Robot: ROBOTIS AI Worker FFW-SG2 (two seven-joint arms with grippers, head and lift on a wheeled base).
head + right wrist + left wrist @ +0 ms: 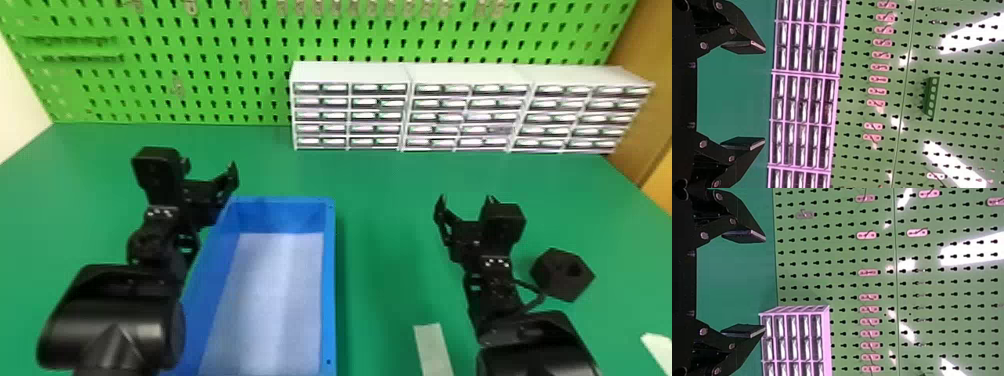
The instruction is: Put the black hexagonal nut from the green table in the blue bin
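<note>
The black hexagonal nut [562, 274] rests on the green table [385, 200], just right of the right arm. My right gripper [465, 202] stands open beyond and to the left of the nut, holding nothing; the right wrist view shows this gripper [765, 97] with its fingers wide apart. The blue bin [330, 280] stands left of centre, its light-coloured floor bare. At the bin's far left corner is my left gripper [210, 172], also open; in the left wrist view nothing lies between the fingers of this gripper [765, 284].
White drawer cabinets [407, 72] line the back right of the table before a green pegboard [200, 55] with hooks. A pale strip [433, 350] lies between bin and right arm, and another white piece [659, 350] is at the right edge.
</note>
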